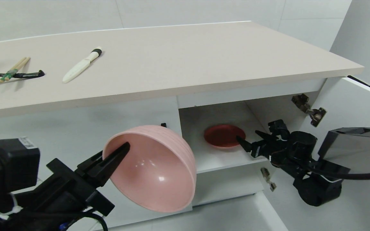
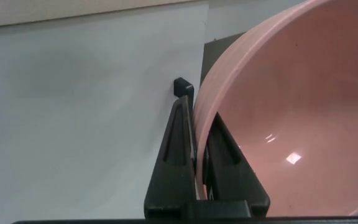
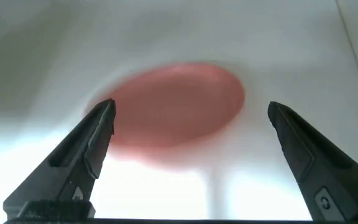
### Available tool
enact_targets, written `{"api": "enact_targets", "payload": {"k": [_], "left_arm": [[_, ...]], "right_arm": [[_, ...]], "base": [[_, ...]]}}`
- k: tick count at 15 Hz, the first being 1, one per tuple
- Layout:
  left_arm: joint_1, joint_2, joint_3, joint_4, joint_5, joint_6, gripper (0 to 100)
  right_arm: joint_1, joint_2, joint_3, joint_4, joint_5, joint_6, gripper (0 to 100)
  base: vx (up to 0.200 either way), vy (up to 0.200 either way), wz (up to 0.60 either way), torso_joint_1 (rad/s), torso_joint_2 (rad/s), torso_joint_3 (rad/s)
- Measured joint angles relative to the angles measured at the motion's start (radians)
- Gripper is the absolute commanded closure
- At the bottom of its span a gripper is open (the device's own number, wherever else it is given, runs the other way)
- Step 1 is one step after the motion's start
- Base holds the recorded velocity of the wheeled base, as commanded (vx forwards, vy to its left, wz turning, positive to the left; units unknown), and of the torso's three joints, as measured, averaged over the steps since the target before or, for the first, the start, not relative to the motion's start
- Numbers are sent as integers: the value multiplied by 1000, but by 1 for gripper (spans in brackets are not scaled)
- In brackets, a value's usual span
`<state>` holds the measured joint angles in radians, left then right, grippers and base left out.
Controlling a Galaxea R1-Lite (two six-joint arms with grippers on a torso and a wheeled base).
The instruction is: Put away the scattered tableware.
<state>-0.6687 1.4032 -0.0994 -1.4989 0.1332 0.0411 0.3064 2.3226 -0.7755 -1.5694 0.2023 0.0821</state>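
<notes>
My left gripper [image 1: 120, 150] is shut on the rim of a pink bowl [image 1: 156, 170], held tilted in the air in front of the white cabinet front; in the left wrist view the rim sits pinched between the fingers [image 2: 179, 134] of that gripper [image 2: 196, 118], with the pink bowl [image 2: 291, 124] beside them. A red plate [image 1: 224, 135] lies on the shelf inside the open cabinet. My right gripper [image 1: 247, 139] stands open just in front of the shelf edge, close to the plate; the red plate [image 3: 176, 102] lies beyond the right gripper [image 3: 188, 115]. Chopsticks [image 1: 13, 70] and a cream-handled knife [image 1: 80, 65] lie on the countertop's left part.
The beige countertop [image 1: 188, 54] spans the cabinet. The cabinet door [image 1: 348, 106] hangs open at the right, its hinges [image 1: 310, 110] exposed. A black cable [image 1: 18, 75] lies beside the chopsticks. A lower shelf [image 1: 223, 186] sits under the plate's shelf.
</notes>
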Motion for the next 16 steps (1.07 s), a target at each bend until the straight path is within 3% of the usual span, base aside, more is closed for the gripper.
{"api": "enact_targets", "payload": {"k": [3, 5, 8, 10, 16], "left_arm": [[0, 72, -37, -32, 0, 56, 100], [-8, 124, -53, -65, 1, 74, 100], [-87, 199, -57, -70, 3, 85, 100], [-146, 261, -67, -70, 16, 92, 100], [-223, 455, -198, -71, 96, 108, 100]], "right_arm": [[11, -212, 286, 0, -2, -51, 0], [16, -334, 431, 0, -2, -64, 0], [27, -500, 597, 0, -2, -69, 0], [29, -582, 664, 0, -2, -70, 0], [27, -652, 706, 0, -2, -70, 0]], "base": [[0, 0, 0, 0, 0, 0], [0, 0, 0, 0, 0, 0], [0, 0, 0, 0, 0, 0], [0, 0, 0, 0, 0, 0], [0, 0, 0, 0, 0, 0]]}}
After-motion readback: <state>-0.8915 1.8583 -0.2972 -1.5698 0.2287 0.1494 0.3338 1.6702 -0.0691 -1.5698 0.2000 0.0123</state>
